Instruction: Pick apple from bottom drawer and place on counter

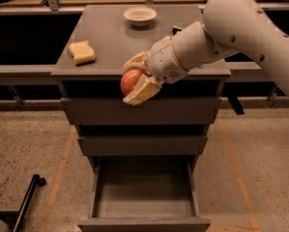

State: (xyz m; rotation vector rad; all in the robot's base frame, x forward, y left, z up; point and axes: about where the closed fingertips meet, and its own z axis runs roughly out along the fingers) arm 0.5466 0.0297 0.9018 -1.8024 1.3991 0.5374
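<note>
Camera view: the gripper [129, 82] hangs at the front edge of the table [110, 42], and its two tan fingers [142, 92] are closed on the apple [130, 80]. One finger curves over the top of the apple and the other, broad and flat, presses against its underside and right flank. The red-orange fruit bulges out from between them on the left of the view, with its left side bare. It touches nothing but the fingers and sits a little higher than the table's edge, in front of the top drawer's front [144, 111].

The white arm [231, 28] comes in from the upper right, crosses over the right part of the table and ends at the wrist just behind the fingers.

Far below the fingers, the bottom drawer [144, 223] stands pulled out, with its grey inside floor in sight. The middle drawer [143, 144] between them is shut. Up and to the left of the fingers, a yellow sponge [81, 51] lies on the table, well apart from the apple. Beyond the fingers, near the table's far edge, stands a white bowl [140, 15].
</note>
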